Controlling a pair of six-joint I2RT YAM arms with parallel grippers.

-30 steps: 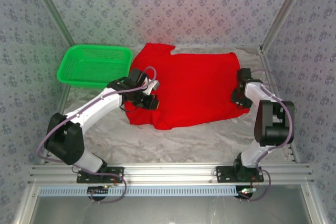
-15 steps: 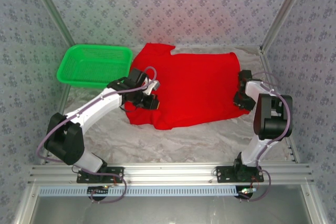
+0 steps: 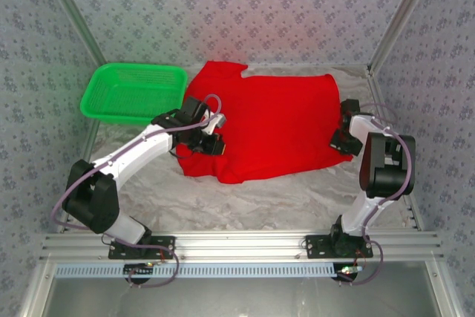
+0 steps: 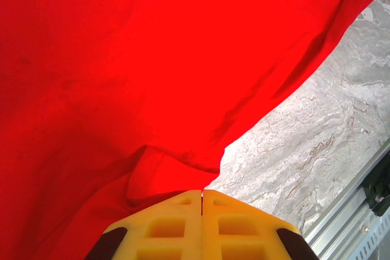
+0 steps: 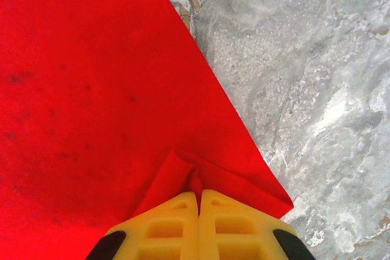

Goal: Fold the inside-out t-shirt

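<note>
Left jaws are shut on a pinch of red cloth, and right jaws are shut on a corner fold of the same cloth.

Top external view: I find the inside-out t-shirt [image 3: 274, 124] spread flat on the tabletop [image 3: 289, 191], plain red side up. Its long axis runs left to right between the two arms. The left jaws sit at its near-left edge, beside the green basket [image 3: 133, 90]. The right jaws sit at its near-right corner. Most of the cloth lies beyond both grips, toward the far wall.

Left wrist view: the yellow fingers [image 4: 177, 226] meet with no gap. A small ridge of the t-shirt [image 4: 122, 77] is gathered at their tips, and bare tabletop [image 4: 317, 126] lies to the right.

Right wrist view: the fingers [image 5: 173, 223] are pressed together on a peaked fold at the hem corner of the t-shirt [image 5: 91, 89]. Cloth runs up and left from the tips, and tabletop [image 5: 304, 77] lies to the right.

Judgement: each arm holds its own end, so neither is the nearer. Any fold depends on both ends travelling together across the short axis.
</note>
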